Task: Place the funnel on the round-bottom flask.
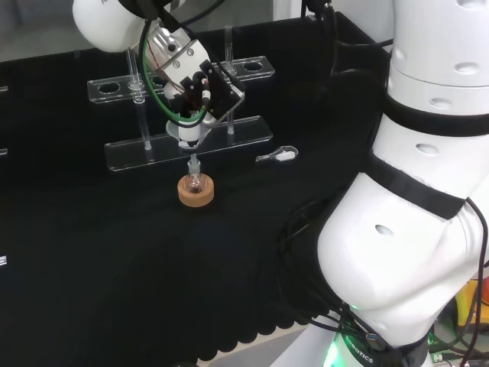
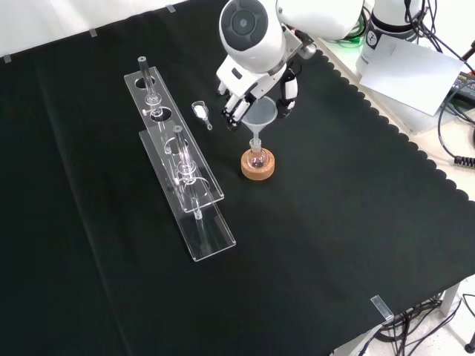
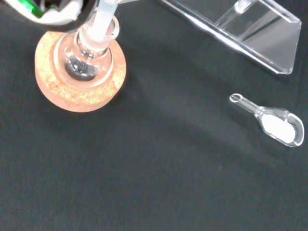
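Black-and-white fingers of the hand (image 2: pixel 256 93) curl round the rim of a clear cone-shaped funnel (image 2: pixel 259 119), whose narrow stem stands upright in the neck of the small round-bottom flask (image 2: pixel 257 156). That glass flask sits in a grainy cork ring (image 2: pixel 257 166) on the black cloth (image 2: pixel 334 222). Near it lie a small clear scoop (image 2: pixel 200 111) holding white powder and a clear plastic tube rack (image 2: pixel 185 170).

Glossy glass flask (image 3: pixel 86 57), rough cork stand (image 3: pixel 62 94), matt cloth (image 2: pixel 334 193)
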